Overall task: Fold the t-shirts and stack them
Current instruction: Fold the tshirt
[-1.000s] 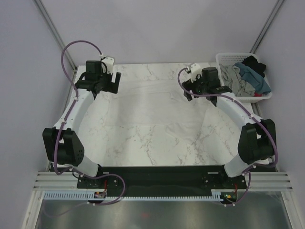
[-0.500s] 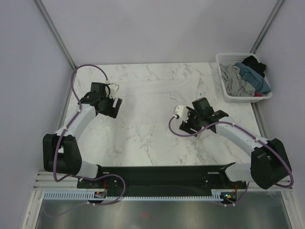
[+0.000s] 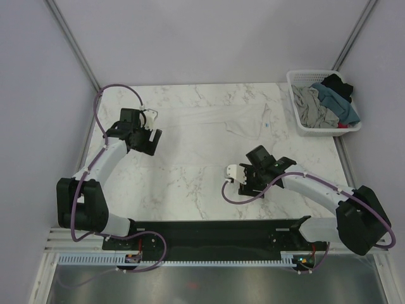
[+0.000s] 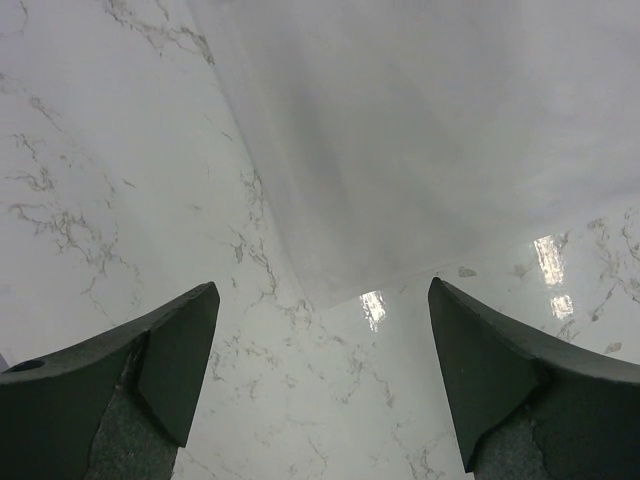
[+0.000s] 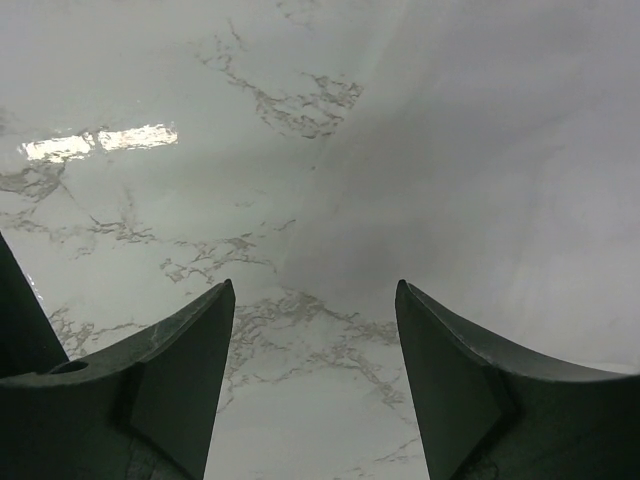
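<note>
The white t-shirt (image 3: 215, 120) lies spread flat on the table (image 3: 183, 183), so your left fingers (image 4: 170, 350) and right fingers (image 5: 180, 360) hang open and empty over its edges, seemingly ready to pinch for a fold.

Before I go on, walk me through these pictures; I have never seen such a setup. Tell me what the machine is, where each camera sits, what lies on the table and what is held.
These are two robot arms bolted at the near edge of a marble table. The wide picture looks down from above and behind them: left arm, right arm. The other two pictures come from cameras on the wrists, each looking out between its arm's two dark jaws. A white t-shirt lies spread flat on the table. A white basket at the far right corner holds a crumpled grey shirt, a teal shirt and a black shirt. Both pairs of jaws stand open and hold nothing.
</note>
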Tool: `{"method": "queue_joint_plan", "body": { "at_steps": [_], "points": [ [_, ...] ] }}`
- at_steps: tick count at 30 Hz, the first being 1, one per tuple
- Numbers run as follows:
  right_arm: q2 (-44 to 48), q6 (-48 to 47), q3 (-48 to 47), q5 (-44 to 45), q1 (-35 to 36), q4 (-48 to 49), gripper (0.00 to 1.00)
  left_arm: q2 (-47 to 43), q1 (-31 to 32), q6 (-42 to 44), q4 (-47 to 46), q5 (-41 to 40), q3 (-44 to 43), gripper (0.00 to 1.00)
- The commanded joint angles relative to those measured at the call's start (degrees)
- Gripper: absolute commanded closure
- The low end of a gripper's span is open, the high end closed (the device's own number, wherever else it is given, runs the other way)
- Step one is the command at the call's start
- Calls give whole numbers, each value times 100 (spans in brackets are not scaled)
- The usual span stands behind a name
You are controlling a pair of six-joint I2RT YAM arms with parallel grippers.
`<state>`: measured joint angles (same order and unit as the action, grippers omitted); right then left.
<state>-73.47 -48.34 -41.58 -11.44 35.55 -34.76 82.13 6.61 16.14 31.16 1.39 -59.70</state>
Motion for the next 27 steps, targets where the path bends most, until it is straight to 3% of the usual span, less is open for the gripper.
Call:
{"method": "queue_joint_plan", "body": {
  "at_steps": [1,20,22,27],
  "points": [
    [9,-158,45,63,57,-145,26,40,16,196,-101,-121,-270,7],
    [-659,-141,335,582,92,778,28,5,7,-84,74,-77,-86,7],
    [-686,-141,361,625,93,840,31,-39,-19,-137,110,-51,28,7],
    [-695,-150,379,775,92,910,52,-65,-134,-111,154,-323,266,7]
  ]
}}
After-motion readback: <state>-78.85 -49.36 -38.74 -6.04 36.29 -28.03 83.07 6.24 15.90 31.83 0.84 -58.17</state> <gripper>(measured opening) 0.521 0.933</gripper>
